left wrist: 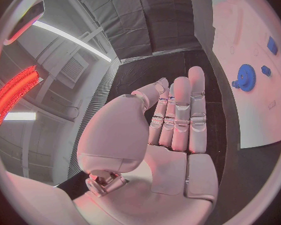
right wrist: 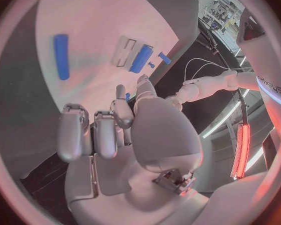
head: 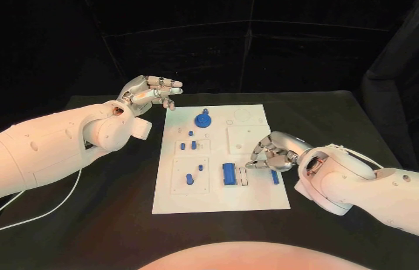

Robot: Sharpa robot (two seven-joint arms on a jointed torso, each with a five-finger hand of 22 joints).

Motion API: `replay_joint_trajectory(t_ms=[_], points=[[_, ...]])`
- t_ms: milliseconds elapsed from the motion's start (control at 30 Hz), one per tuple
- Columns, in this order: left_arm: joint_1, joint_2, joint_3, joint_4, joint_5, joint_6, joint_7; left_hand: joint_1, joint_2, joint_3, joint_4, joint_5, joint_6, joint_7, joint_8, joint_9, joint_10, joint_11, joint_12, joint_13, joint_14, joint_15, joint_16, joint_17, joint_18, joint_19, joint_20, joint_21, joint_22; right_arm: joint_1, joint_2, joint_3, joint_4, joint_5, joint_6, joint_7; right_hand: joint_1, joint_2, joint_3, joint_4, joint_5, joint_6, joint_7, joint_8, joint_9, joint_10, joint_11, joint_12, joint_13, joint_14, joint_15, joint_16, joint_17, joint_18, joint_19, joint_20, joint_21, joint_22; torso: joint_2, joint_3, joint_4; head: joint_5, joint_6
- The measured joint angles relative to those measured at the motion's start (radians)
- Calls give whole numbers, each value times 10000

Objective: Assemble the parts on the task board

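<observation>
Blue bar (head: 275,177) lies just beside right hand (head: 272,154) — fingers curled, holding nothing.

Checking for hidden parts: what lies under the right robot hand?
Beneath the right robot hand lies white task board, a blue bar beside it. Anything under the palm is covered.

Rocking two chunky glossy-white arms — left arm (head: 61,146), right arm (head: 367,182) — each ending in a silver segmented hand (head: 150,92), thin white cable (head: 43,209) trailing off the left.
</observation>
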Motion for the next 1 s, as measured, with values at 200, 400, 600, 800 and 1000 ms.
replay_joint_trajectory(t_ms=[200,400,600,800,1000], points=[[0,-18,-8,14,0,1,-1,0,0,0,0,0,0,0,38,0,0,0,0,0,0,0,0,-6,0,0,0,0,0,6,-743,-1,-79,148,219,6,198,198,-57,-112,485,-203,106,-427,-328,-102,102,-284,-179,-21,92,0,-1,1,-16,94,0,-35,-4,-7,-27,-137,21],[0,-29,-11,31,0,1,-1,0,0,0,0,0,0,0,38,0,0,0,0,1,0,0,0,-10,0,0,0,0,1,4,-929,-4,-163,-195,670,-235,198,198,-189,-123,485,153,46,-427,-420,-102,101,-284,-180,-21,92,0,-1,1,-5,104,0,-9,-3,0,-79,-244,37],[0,-33,-13,44,0,2,-1,0,0,0,0,0,0,0,38,0,0,0,0,1,0,0,0,-9,0,0,0,0,1,-4,-911,-9,-234,-730,1212,-617,34,245,-403,14,346,478,-47,-427,-409,-101,100,-324,-194,-21,92,0,-2,1,-5,103,0,-10,-4,5,-95,-333,37],[0,-57,-16,45,0,3,-1,0,0,0,0,-1,0,0,38,0,0,0,0,1,0,0,0,-9,0,0,0,0,1,-8,-819,-9,-294,-1101,1761,-964,-159,210,-569,125,285,603,-104,-427,-334,-63,62,-324,-193,-21,92,0,-2,1,-5,103,0,-10,-4,3,-82,-358,17],[0,-71,-19,44,0,4,-1,0,0,0,0,-1,0,0,38,0,0,0,0,2,0,0,0,-8,1,0,0,0,1,-10,-762,-8,-326,-1367,2169,-1214,-159,210,-610,166,249,662,-143,-426,-292,-63,62,-324,-193,-21,92,0,-2,1,-5,102,0,2,-4,3,-81,-345,4]])
